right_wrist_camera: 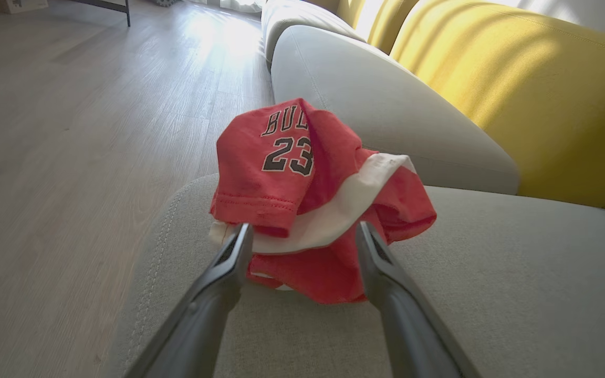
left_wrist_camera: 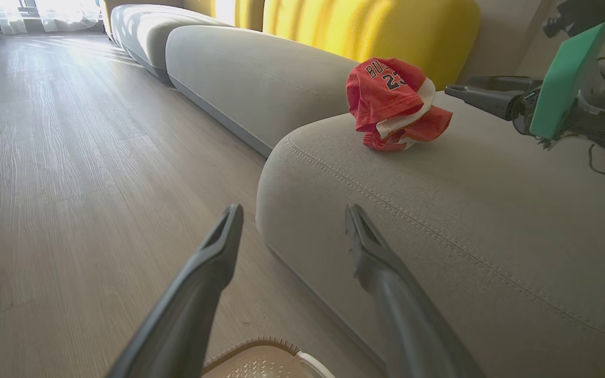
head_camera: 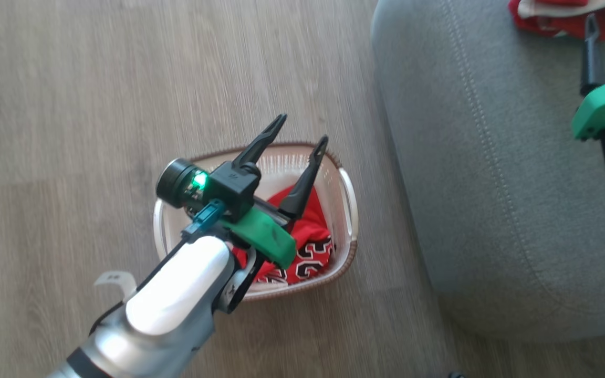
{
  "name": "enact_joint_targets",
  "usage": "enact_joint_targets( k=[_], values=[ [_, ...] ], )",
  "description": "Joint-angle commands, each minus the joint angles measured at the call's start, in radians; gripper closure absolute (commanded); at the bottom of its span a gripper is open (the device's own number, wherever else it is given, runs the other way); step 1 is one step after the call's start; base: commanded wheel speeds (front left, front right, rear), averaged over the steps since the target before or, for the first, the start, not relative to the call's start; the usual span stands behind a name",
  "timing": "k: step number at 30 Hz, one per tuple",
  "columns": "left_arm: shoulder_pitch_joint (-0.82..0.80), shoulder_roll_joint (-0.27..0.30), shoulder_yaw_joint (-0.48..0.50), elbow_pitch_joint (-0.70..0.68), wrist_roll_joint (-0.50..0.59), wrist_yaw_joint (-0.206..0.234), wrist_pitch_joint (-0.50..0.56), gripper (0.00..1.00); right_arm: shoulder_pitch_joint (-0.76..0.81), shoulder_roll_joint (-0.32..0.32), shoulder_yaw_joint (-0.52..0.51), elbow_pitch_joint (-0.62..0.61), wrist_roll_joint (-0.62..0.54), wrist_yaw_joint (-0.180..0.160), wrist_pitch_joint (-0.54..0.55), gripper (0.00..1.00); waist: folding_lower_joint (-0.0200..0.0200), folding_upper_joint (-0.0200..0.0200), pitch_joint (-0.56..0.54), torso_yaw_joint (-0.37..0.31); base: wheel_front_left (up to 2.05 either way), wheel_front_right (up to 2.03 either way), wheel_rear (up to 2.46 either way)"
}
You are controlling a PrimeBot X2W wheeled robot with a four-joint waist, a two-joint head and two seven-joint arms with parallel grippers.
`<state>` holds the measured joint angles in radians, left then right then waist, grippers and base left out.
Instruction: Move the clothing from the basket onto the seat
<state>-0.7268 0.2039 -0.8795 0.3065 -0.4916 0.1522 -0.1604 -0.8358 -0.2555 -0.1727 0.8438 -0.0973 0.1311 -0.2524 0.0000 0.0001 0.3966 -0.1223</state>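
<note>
The big grey sofa (head_camera: 491, 184) is taking up the right side of the head view. The wooden floor (head_camera: 71, 105) is lying beside it. The little cream basket (head_camera: 348, 199) is sitting on the floor, close to the sofa's rounded edge.

One red number 23 jersey (right_wrist_camera: 292, 157) is already lying bunched up on the sofa cushion, so that part of the job is looking done. Another red jersey (head_camera: 315, 231) is lying crumpled inside the basket and is waiting to be moved. I cannot tell if more is hiding under it, so I am guessing the job is about halfway.

The right gripper (right_wrist_camera: 303, 229) is hanging low over the cushion with its two fingers spread wide. One finger is on each side of the near edge of the jersey on the sofa, and they are not squeezing it. The left gripper (head_camera: 303, 128) is hovering above the basket with its fingers spread wide too, holding nothing.
</note>
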Motion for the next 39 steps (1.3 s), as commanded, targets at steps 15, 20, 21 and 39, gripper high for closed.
enact_joint_targets(
  k=[15, 20, 21, 39],
  values=[
    [0.195, 0.072, 0.149, 0.022, -0.11, 0.071, -0.081, 0.0, 0.18, 0.063, 0.185, -0.198, 0.174, 0.0, -0.009, 0.0, 0.0, -0.0001, -0.278, 0.097, 0.0, 0.0, 0.0],
    [0.289, 0.106, 0.206, 0.007, -0.136, 0.11, -0.094, 0.0, 0.264, 0.116, 0.214, -0.253, 0.188, 0.0, -0.009, 0.0, 0.0, -0.0001, -0.343, 0.132, 0.0, 0.0, 0.0],
    [0.308, 0.113, 0.218, 0.001, -0.139, 0.119, -0.095, 0.0, 0.282, 0.128, 0.215, -0.264, 0.189, 0.0, -0.009, 0.0, 0.0, -0.0001, -0.354, 0.138, 0.0, 0.0, 0.0],
    [0.637, 0.172, 0.435, -0.168, -0.105, 0.218, -0.101, 0.0, 0.613, 0.205, 0.273, -0.499, 0.267, 0.0, -0.009, 0.0, 0.0, -0.0001, -0.434, 0.182, 0.0, 0.0, 0.0]
  ],
)
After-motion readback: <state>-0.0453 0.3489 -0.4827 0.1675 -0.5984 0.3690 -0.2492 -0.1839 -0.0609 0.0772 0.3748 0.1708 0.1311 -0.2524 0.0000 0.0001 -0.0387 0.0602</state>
